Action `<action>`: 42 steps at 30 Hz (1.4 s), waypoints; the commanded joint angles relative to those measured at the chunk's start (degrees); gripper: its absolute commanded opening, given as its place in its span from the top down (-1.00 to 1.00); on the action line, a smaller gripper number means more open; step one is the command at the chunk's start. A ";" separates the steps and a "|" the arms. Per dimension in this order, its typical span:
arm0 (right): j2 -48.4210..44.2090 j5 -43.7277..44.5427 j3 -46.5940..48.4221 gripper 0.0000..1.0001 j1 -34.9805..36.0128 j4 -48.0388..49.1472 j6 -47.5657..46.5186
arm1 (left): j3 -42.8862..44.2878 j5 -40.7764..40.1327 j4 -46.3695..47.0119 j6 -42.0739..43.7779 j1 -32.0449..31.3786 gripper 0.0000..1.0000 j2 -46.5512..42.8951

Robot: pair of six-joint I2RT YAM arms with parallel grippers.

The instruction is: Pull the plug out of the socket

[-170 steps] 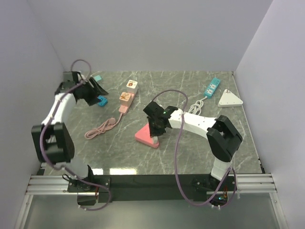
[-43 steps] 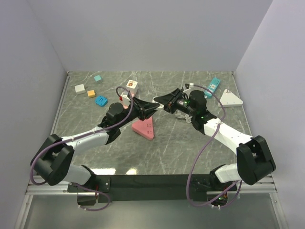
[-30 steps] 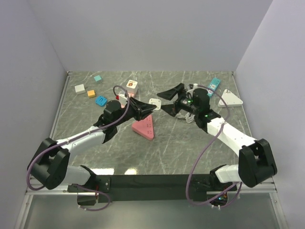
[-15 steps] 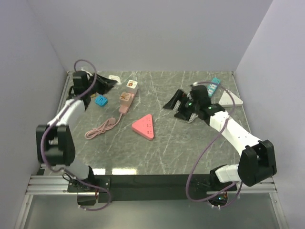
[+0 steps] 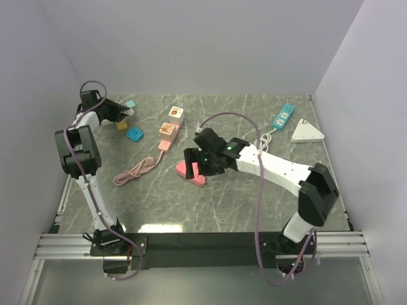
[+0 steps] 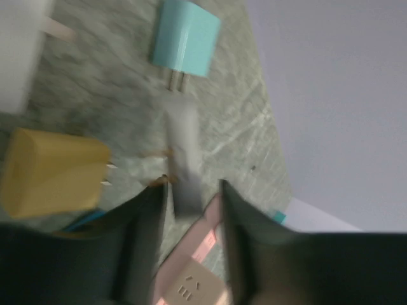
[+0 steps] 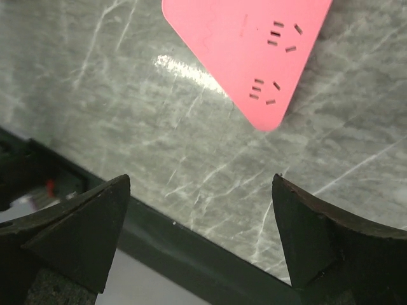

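The pink triangular socket (image 5: pixel 186 169) lies mid-table with nothing plugged in; the right wrist view shows its bare slots (image 7: pixel 254 51). My right gripper (image 5: pixel 196 164) hovers right over it, open wide (image 7: pixel 200 184) and empty. My left gripper (image 5: pixel 123 112) is at the back left corner. In the blurred left wrist view its jaws (image 6: pixel 191 187) stand apart, wider than the white plug (image 6: pixel 181 152) dropping from between the tips, prongs toward a yellow plug (image 6: pixel 187 41).
A yellow plug (image 6: pixel 51 171) and a blue plug (image 5: pixel 135 134) lie near the left gripper. A pink power strip (image 5: pixel 168 130) with its coiled cable (image 5: pixel 133 170) and two cream cubes (image 5: pixel 176 114) sit at the back middle. Back right are a teal strip (image 5: pixel 283 115) and a white triangular socket (image 5: pixel 307 131).
The left gripper has drawn further into the back left corner and its jaws have narrowed. The right arm rose above the pink socket and its jaws opened.
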 commanded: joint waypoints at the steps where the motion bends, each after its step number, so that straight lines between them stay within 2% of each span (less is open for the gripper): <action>1: 5.06 9.62 7.59 -0.97 3.42 -6.57 -3.77 | 6.41 0.78 -3.31 1.16 1.58 0.06 2.39; 2: 6.22 10.67 9.00 -0.97 4.05 -7.19 -4.91 | 6.68 0.51 -3.68 1.34 1.67 -0.84 2.67; 3: 7.45 13.55 12.06 -0.97 4.49 -8.41 -5.53 | 6.60 0.51 -3.77 1.52 1.93 -0.99 2.41; 9: 16.68 19.38 23.50 -1.00 8.00 -11.67 -11.51 | -0.60 2.26 0.71 0.38 2.11 -0.99 -3.56; 15: 25.90 25.35 32.73 -1.00 9.94 -14.83 -17.05 | -10.00 3.58 1.76 0.91 2.02 -0.99 -16.82; 24: 33.38 25.53 32.48 -1.00 10.73 -13.34 -18.90 | -28.11 7.97 3.18 -0.50 2.02 -0.99 -41.86; 29: 35.23 28.61 29.68 -0.90 10.12 -11.68 -17.93 | -33.65 8.77 0.55 0.64 2.11 -0.99 -49.17; 33: 36.81 30.98 28.17 -0.70 6.00 -11.76 -15.04 | -36.20 9.38 -2.18 1.78 2.11 -0.99 -53.83; 34: 36.81 30.46 28.00 -0.50 4.42 -11.67 -14.86 | -36.64 9.64 -2.53 1.87 2.11 -0.99 -54.63; 36: 37.08 30.98 27.12 -0.34 -0.06 -11.24 -14.24 | -37.78 9.73 -3.59 2.31 2.20 -0.99 -56.47; 42: 39.44 33.44 31.67 -0.25 -12.28 -11.49 -15.91 | -40.25 9.38 -4.82 2.75 2.20 -0.99 -60.61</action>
